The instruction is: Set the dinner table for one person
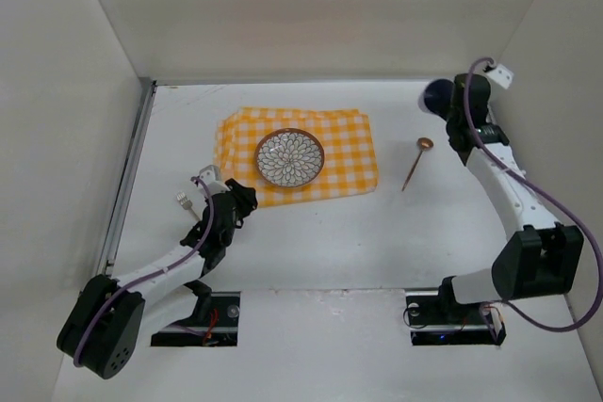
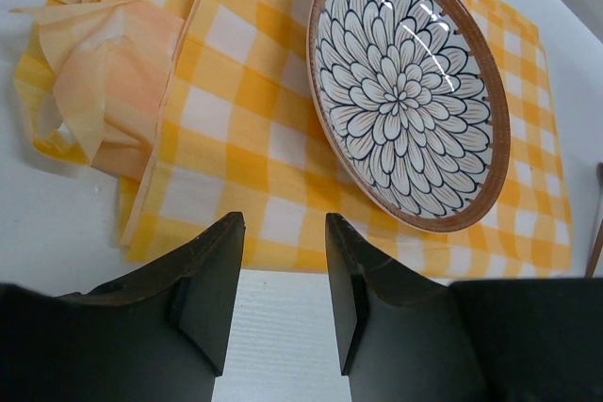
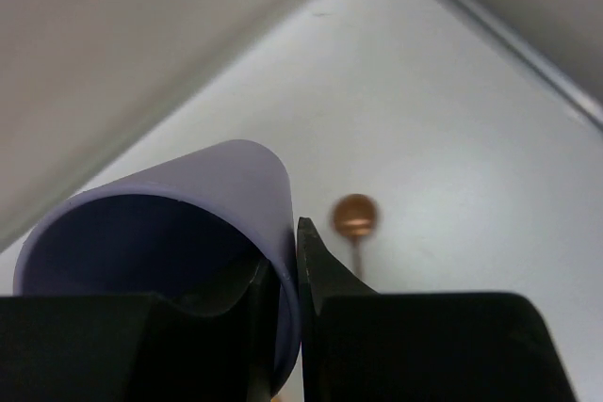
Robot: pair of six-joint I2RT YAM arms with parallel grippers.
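The white dinner table point(image 1: 320, 242) carries a yellow-and-white checked cloth point(image 1: 349, 152) with a flower-patterned plate point(image 1: 290, 157) on it. My left gripper point(image 1: 243, 197) hovers open and empty at the cloth's near left corner. In the left wrist view the gripper point(image 2: 283, 223) points over the cloth's edge point(image 2: 236, 120), with the plate point(image 2: 410, 91) ahead to the right. My right gripper point(image 1: 452, 101) at the far right is shut on the wall of a purple cup point(image 1: 434, 97). The right wrist view shows the fingers point(image 3: 316, 261) pinching the cup's rim point(image 3: 188, 185).
A copper spoon point(image 1: 416, 163) lies right of the cloth; it also shows in the right wrist view point(image 3: 355, 217). A small silvery fork point(image 1: 186, 202) lies left of my left gripper. The cloth's left edge is folded and crumpled. White walls enclose the table.
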